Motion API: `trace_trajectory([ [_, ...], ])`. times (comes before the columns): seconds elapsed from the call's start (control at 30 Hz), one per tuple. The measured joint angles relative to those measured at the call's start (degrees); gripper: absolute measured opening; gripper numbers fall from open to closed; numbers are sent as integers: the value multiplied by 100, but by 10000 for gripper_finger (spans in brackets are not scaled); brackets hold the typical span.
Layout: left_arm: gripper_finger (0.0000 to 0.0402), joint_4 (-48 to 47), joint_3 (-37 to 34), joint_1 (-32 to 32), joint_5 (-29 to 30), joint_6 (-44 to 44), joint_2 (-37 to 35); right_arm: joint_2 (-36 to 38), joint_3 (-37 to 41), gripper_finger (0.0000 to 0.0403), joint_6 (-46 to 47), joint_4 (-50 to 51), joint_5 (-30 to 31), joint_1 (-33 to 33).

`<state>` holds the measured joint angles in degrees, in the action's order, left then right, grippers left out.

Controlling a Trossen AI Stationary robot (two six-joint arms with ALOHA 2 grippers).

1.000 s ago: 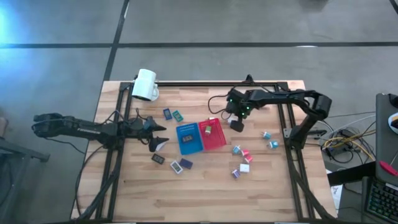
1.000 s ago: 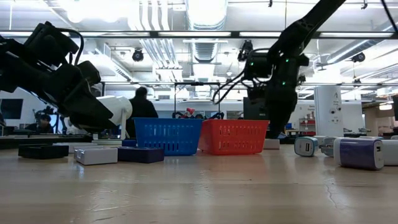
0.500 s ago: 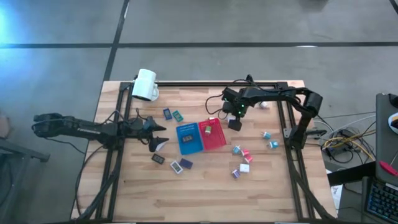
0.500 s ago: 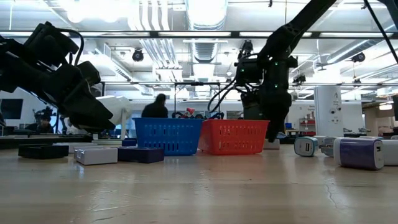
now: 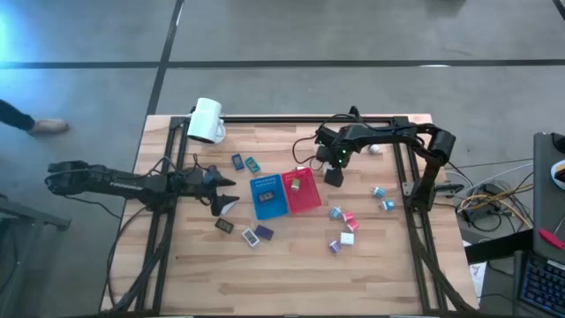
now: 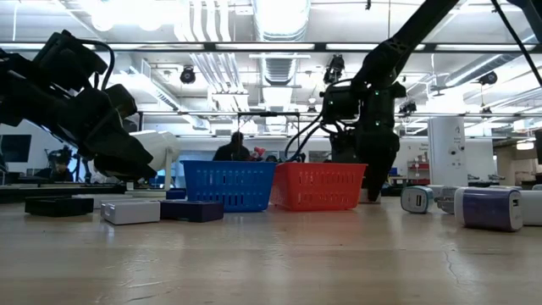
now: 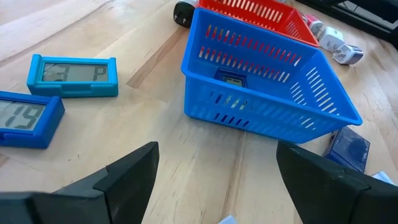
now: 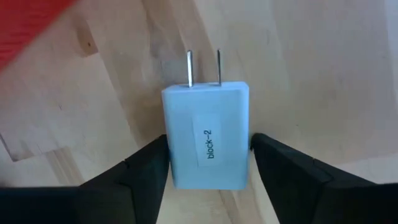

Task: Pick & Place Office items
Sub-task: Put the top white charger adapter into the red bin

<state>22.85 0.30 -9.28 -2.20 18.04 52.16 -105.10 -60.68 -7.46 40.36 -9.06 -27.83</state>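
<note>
We see our right pincer (image 8: 208, 168) low at the 3 o'clock side of the red basket (image 5: 305, 194), its fingers (image 8: 146, 174) touching both sides of a pale blue plug block (image 8: 207, 152) on the wooden surface (image 5: 291, 274). Our left pincer (image 7: 214, 171) hangs wide open at 9 o'clock from the blue basket (image 7: 267, 99), near two blue little clocks (image 7: 71, 76).

A pale wooden tabletop (image 5: 291, 274) carries a white mug (image 5: 206, 120) at its far left corner, a blue basket (image 5: 269, 196) and a red basket (image 5: 301, 191) touching side by side mid-table, small flat display pieces (image 5: 245, 163) left of them, and little plug blocks (image 5: 346, 228) scattered to their right.
</note>
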Motion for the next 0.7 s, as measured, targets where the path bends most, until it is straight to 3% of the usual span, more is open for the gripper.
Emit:
trace_trajectory([
  [0.3,330,-20,0,0,-17,0,0,-60,-112,158,-49,-3,18,16],
  [0.7,330,-22,0,0,-17,0,0,22,-168,155,-150,-46,51,66],
])
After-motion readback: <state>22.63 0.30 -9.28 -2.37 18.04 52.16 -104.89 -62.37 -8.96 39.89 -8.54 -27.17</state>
